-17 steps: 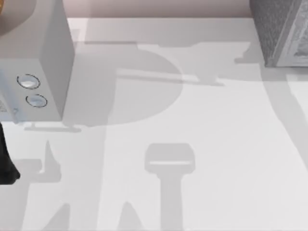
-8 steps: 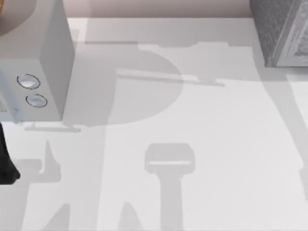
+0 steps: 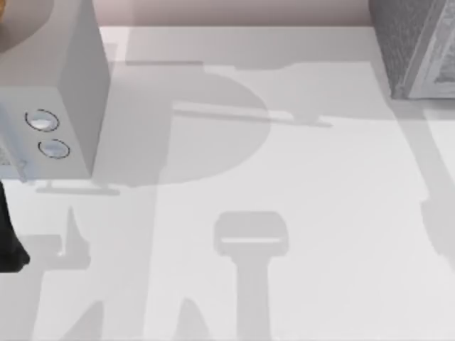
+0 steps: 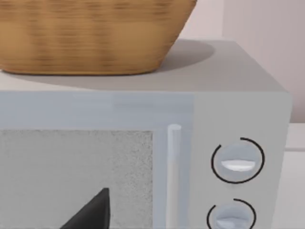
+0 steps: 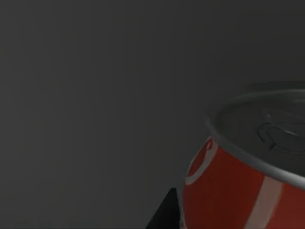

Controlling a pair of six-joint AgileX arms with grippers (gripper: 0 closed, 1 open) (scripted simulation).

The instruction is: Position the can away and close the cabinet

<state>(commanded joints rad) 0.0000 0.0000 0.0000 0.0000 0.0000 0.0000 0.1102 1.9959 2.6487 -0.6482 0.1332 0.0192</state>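
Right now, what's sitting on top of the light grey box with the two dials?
A woven basket stands on the box, near its back. What the basket holds cannot be seen; its inside is out of frame.

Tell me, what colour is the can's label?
Red with white marks, under a silver-grey top; the can shows best in the right wrist view.

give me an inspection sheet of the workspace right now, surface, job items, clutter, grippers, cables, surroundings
Surface: pale table, crossed by grey shadows.
Job's things: can, red label, silver-grey top, close to the right wrist camera against a dark background; cabinet, speckled dark grey, at the top view's far right corner.
Clutter: light-grey box with two dials on the left side; wicker basket on top of it.
Grippers: a dark finger of the left gripper in front of the box's door; a dark finger of the right gripper beside the can.
Cables: nothing seen.
Surroundings: plain pale wall behind the table.
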